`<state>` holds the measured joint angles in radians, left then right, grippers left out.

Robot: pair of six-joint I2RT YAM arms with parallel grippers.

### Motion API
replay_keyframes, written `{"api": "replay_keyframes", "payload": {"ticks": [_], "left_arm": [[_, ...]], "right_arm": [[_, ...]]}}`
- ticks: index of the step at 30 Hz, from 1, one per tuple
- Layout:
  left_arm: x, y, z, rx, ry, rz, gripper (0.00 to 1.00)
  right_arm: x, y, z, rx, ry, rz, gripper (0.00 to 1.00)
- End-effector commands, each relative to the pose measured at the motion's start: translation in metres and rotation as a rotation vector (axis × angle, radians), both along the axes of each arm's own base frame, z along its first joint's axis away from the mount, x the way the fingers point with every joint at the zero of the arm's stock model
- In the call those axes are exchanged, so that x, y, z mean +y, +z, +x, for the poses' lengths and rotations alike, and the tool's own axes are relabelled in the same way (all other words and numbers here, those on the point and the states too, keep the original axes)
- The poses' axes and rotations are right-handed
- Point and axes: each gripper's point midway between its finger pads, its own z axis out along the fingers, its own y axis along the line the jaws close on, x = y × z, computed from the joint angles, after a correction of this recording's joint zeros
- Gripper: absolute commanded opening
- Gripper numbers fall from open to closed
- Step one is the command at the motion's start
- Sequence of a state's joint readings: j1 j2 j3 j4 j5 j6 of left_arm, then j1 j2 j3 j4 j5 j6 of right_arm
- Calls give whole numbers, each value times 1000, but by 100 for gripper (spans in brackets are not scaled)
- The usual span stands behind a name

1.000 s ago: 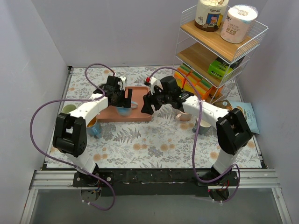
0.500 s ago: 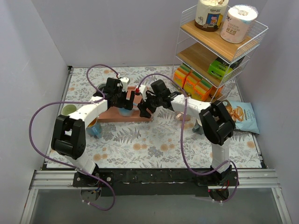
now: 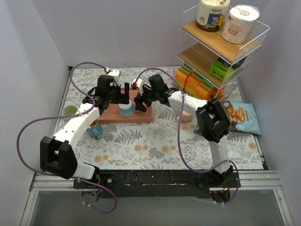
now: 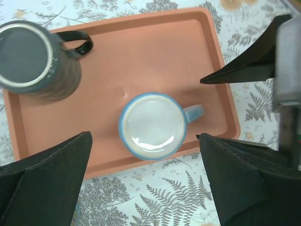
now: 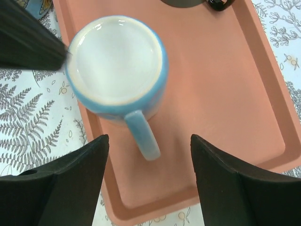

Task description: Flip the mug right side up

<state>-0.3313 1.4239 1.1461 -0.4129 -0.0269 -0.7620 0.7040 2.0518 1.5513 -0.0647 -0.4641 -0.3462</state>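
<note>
A light blue mug (image 3: pixel 125 109) stands upright, mouth up, on the terracotta tray (image 3: pixel 143 116). It shows in the left wrist view (image 4: pixel 153 125) and the right wrist view (image 5: pixel 115 59), its handle (image 5: pixel 143 136) pointing at the right gripper. My left gripper (image 3: pixel 118 99) is open above the mug (image 4: pixel 145 136), not touching it. My right gripper (image 3: pixel 141 103) is open, straddling the handle without touching (image 5: pixel 149 137). A dark grey mug (image 4: pixel 35 59) stands at the tray's far corner, seemingly base up.
A wire shelf rack (image 3: pixel 221 47) with boxes and jars stands at the back right. A green cup (image 3: pixel 70 110) and a blue-and-orange mug (image 3: pixel 94 130) stand left of the tray. A pink cup (image 3: pixel 186 116), a grey mug (image 3: pixel 203 127) and a snack bag (image 3: pixel 242 117) lie to the right.
The left gripper has risen higher above the blue mug, which now shows standing upright. The right gripper has moved left over the tray, close to the mug's handle.
</note>
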Motion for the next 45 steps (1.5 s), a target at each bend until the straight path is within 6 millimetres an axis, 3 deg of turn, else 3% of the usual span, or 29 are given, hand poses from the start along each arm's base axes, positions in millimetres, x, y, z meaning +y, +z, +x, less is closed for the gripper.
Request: {"api": "replay_keyframes", "payload": {"ticks": [1, 10, 11, 12, 15, 25, 26, 27, 33, 38, 39, 40, 41, 42, 43, 45], "left_arm": [[22, 9, -22, 21, 188, -49, 98], [25, 31, -60, 38, 264, -188, 98], [27, 32, -61, 36, 273, -188, 98], [29, 35, -61, 29, 285, -192, 98], [34, 39, -62, 27, 307, -178, 98], [26, 32, -61, 56, 283, -192, 98], [26, 31, -61, 60, 279, -194, 98], [25, 31, -62, 63, 277, -194, 98], [23, 35, -64, 54, 266, -210, 98], [16, 36, -69, 67, 241, -254, 98], [14, 37, -69, 64, 234, -267, 98], [12, 39, -71, 58, 226, -282, 98], [7, 37, -74, 70, 211, -303, 98], [6, 39, -74, 66, 209, -322, 98], [5, 42, -77, 52, 206, -337, 98], [-8, 43, -84, 66, 156, -406, 98]], "right_arm": [[22, 4, -5, -16, 77, 27, 77], [30, -5, -9, -13, 144, 12, 73], [31, -5, -9, -14, 146, 13, 71], [32, -6, -8, -3, 141, 16, 58], [35, -11, -8, 15, 129, 14, 43], [28, -10, -2, -30, 79, -25, 39], [29, -10, -2, -31, 77, -28, 37], [28, -11, 0, -27, 66, -29, 27], [26, -12, 7, -35, 17, -41, 1], [25, 5, 9, -54, -1, -24, 1], [25, 17, 10, -60, -8, -7, 1], [24, 20, 7, -42, -10, -6, 1], [28, 39, 9, -12, -28, 33, 1], [27, 41, 12, 42, -32, 48, 1], [29, 48, 1, 125, 8, 68, 1], [29, 66, 0, 182, -24, 107, 1]]}}
